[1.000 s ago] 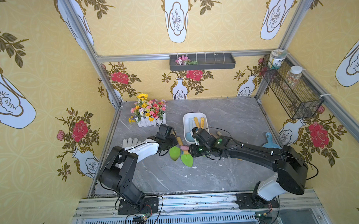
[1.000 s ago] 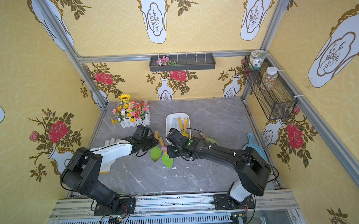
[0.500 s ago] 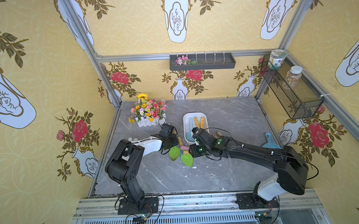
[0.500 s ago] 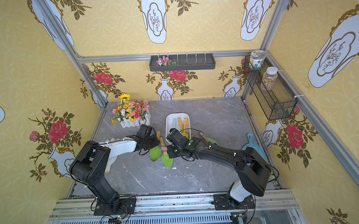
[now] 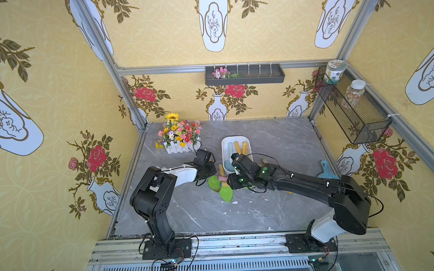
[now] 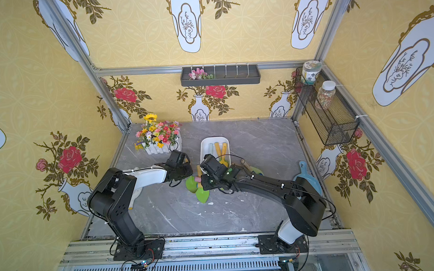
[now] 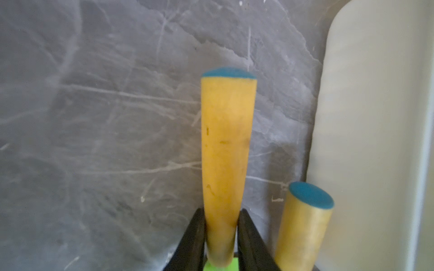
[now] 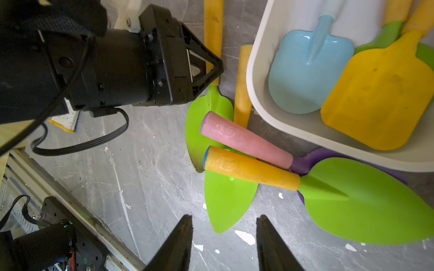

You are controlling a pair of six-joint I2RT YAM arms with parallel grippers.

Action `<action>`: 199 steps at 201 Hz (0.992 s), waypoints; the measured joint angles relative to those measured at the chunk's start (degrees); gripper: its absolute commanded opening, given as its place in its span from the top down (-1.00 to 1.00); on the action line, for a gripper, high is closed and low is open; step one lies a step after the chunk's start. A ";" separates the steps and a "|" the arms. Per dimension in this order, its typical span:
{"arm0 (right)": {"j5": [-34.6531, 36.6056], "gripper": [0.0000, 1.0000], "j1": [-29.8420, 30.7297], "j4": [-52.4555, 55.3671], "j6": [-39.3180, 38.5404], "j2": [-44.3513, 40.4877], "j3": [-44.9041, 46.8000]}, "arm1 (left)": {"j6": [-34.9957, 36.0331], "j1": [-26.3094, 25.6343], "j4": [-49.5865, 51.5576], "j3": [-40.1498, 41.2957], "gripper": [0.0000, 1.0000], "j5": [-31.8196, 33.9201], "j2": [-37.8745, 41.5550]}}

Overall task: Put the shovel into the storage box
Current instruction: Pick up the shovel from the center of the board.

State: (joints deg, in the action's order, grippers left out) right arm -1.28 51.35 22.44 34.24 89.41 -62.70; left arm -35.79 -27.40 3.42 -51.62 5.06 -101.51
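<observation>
The white storage box (image 5: 236,137) (image 6: 214,138) stands mid-table and holds a light blue shovel (image 8: 310,77), a yellow one (image 8: 375,98) and a green one. Just in front of it lie several loose shovels. My left gripper (image 7: 222,225) (image 5: 212,166) is shut on the yellow handle (image 7: 226,145) of a green-bladed shovel (image 5: 213,183) (image 8: 206,122) that rests on the table. A second yellow handle (image 7: 303,230) lies beside it, next to the box wall (image 7: 364,117). My right gripper (image 8: 224,218) (image 5: 231,184) hovers open over another green blade (image 8: 227,199).
A pink-handled purple shovel (image 8: 246,140) and another green one (image 8: 366,206) lie across the blades. A flower planter (image 5: 178,137) stands back left and a light blue scoop (image 5: 325,173) lies at the right edge. On the walls hang a wire basket (image 5: 354,111) and a dark tray (image 5: 245,74).
My left arm has swung its elbow in and up, and its jaws have closed on the yellow handle. The right arm has stayed put, but the gripped shovel and the yellow handle beside it have shifted slightly toward the box.
</observation>
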 measured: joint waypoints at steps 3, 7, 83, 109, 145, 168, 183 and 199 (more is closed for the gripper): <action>0.00 0.03 0.00 0.00 0.00 0.00 -0.04 | 0.02 0.00 0.00 0.00 0.51 0.07 0.00; 0.02 0.03 0.00 0.02 -0.02 0.00 -0.09 | 0.07 0.00 0.00 0.00 0.53 0.13 0.00; 0.24 0.03 -0.15 0.09 -0.04 -0.07 -0.24 | 1.20 0.00 2.19 0.15 0.79 2.45 1.05; 0.90 0.03 -0.42 0.09 -0.04 -0.55 0.09 | 1.49 0.00 3.45 0.15 0.86 3.26 1.55; 1.40 0.03 -0.55 0.15 -0.04 -1.27 0.90 | 2.05 0.00 5.25 0.15 0.95 4.22 3.61; 1.46 0.03 -0.81 0.15 -0.04 -1.84 1.09 | 2.40 0.00 6.25 0.31 0.97 4.61 5.75; 1.46 0.03 -1.09 0.20 -0.04 -2.32 1.25 | 2.75 0.00 7.02 0.37 0.98 4.85 7.48; 1.42 0.03 -1.62 0.20 -0.02 -2.99 1.46 | 2.97 0.00 7.82 0.46 0.98 5.09 9.44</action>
State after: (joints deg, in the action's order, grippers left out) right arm 0.14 49.74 22.63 34.22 86.41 -61.23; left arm -32.82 -27.40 11.25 -51.16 10.15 -92.07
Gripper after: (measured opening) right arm 0.486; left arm 0.231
